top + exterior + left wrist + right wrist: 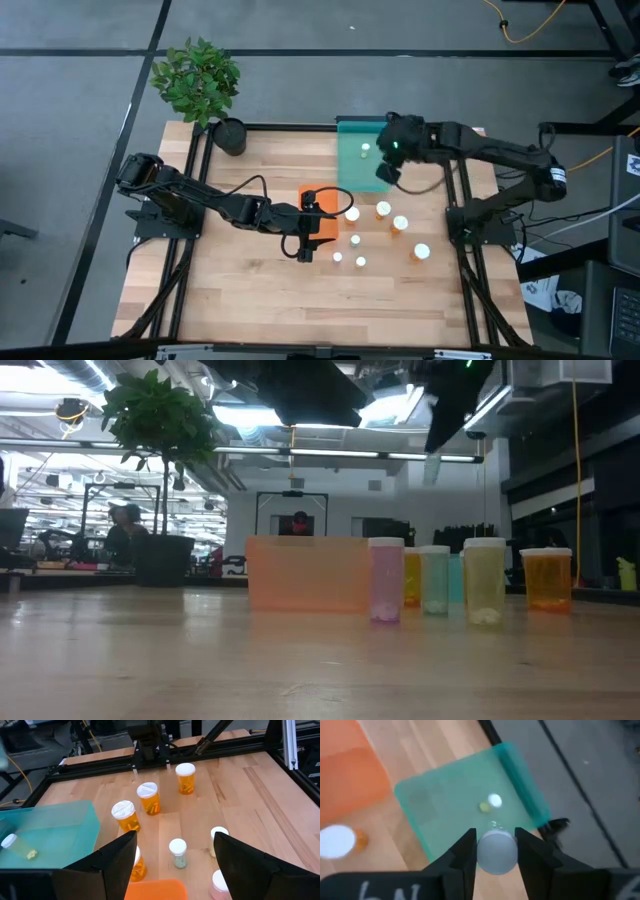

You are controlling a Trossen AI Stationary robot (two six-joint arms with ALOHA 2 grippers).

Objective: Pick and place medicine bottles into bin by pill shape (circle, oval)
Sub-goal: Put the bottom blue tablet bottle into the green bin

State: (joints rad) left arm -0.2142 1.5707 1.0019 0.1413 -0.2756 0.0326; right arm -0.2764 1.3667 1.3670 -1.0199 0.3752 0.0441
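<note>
My right gripper [388, 172] is above the teal bin [352, 165] and is shut on a small bottle [495, 852]. Another small bottle [492, 802] lies on its side in the teal bin. My left gripper [304, 240] hangs open and empty above the orange bin [322, 222]. Several white-capped bottles stand upright on the table to the right of the orange bin, among them amber ones [149, 797] [125, 816] [185, 778] and smaller pale ones [178, 853] [218, 838]. My right gripper pinches the small bottle between its two fingers [464, 856], one on each side of its round body. Only the bottle's whitish round end [496, 856] shows, facing the camera. The fingers point down toward the teal bin. The bottle is lifted clear above the bin.
A potted plant [197, 78] and a dark pot [230, 136] stand at the table's far left corner. Black frame rails [455, 215] run along the table's sides. Bare wood [250, 295] lies toward the near edge.
</note>
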